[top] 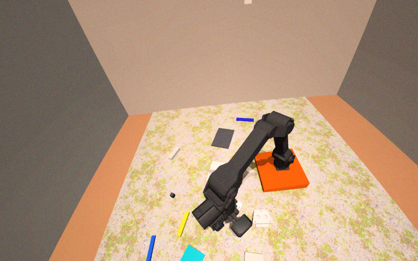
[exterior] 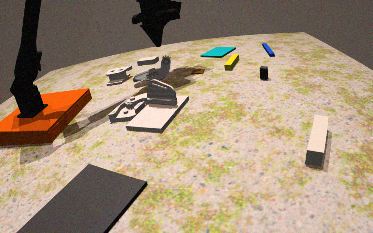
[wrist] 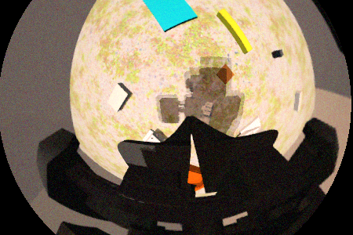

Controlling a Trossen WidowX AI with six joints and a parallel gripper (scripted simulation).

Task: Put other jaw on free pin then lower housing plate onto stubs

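Observation:
The loose jaw (exterior: 155,70), grey with gear teeth at its raised end, lies on the floor behind the base. The grey base with its pins (exterior: 125,108) sits beside a beige plate (exterior: 157,115), and the other jaw (exterior: 160,92) stands on it. The housing plate (exterior: 118,73), pale with two holes, lies apart to the left; it also shows in the top view (top: 262,217). My gripper (exterior: 156,43) hangs high above the loose jaw, pointing down. Its fingers are shut with nothing between them, as the wrist view (wrist: 191,135) shows.
The arm stands on an orange pedestal (top: 281,171). Around lie a small brown block (exterior: 198,71), a yellow bar (exterior: 231,61), a cyan sheet (exterior: 218,51), a blue bar (exterior: 268,49), a black cube (exterior: 263,72), a beige block (exterior: 317,139) and a dark grey sheet (exterior: 86,199).

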